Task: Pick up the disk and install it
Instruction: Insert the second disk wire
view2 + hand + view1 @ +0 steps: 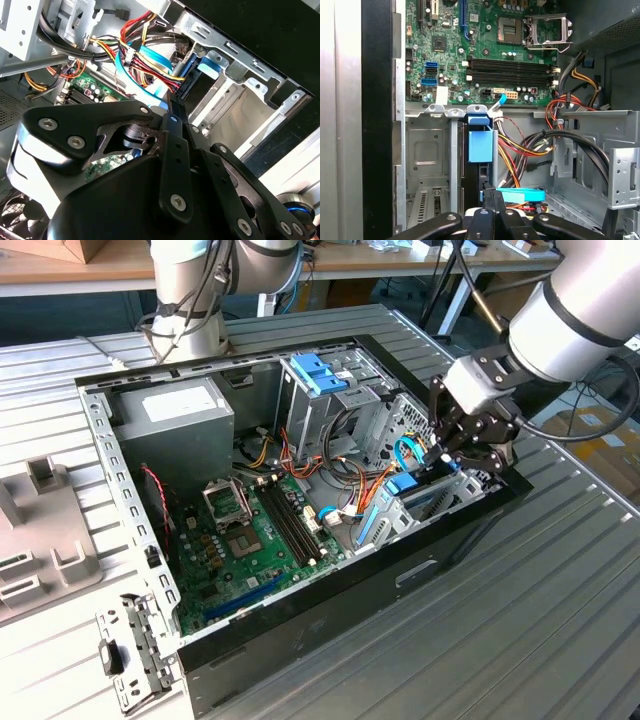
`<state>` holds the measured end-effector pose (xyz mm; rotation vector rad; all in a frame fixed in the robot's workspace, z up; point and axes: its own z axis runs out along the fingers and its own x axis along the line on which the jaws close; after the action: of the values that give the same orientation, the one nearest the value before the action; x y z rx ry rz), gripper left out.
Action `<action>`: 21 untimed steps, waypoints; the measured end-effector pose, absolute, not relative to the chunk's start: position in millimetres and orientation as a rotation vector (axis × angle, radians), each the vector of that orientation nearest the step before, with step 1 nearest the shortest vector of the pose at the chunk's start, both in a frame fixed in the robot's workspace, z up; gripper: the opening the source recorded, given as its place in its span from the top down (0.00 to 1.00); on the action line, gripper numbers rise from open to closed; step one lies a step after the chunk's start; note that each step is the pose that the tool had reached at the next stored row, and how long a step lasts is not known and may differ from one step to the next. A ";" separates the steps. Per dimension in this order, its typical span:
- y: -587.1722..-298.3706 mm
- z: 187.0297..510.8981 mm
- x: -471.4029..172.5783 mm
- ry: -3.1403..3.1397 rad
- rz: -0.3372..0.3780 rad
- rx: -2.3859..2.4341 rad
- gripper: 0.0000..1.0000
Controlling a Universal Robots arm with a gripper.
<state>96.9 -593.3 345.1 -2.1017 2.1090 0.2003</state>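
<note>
You've got tight room at the drive bay (427,165): the disk (480,145) stands on edge in the slot beside it, w/ a cable bundle (530,150) crowding the other side. A flat blue cable (520,194) crosses just by the fingers (492,200). Over the motherboard (250,540) it's open; power-supply box (180,425) and grey cage (325,400) wall the far end.

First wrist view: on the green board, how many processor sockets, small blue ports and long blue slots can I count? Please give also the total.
Processor socket: 1
Small blue ports: 2
Long blue slot: 1
Total: 4
</note>
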 end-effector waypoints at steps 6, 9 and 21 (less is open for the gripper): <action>-593.8 341.9 96.9 2.110 0.202 -2.102 0.89; -593.9 345.2 97.4 2.109 0.203 -2.102 0.89; -593.8 362.4 122.9 2.111 0.207 -2.102 0.89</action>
<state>122.9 -593.8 362.4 -2.1023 2.1105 0.2073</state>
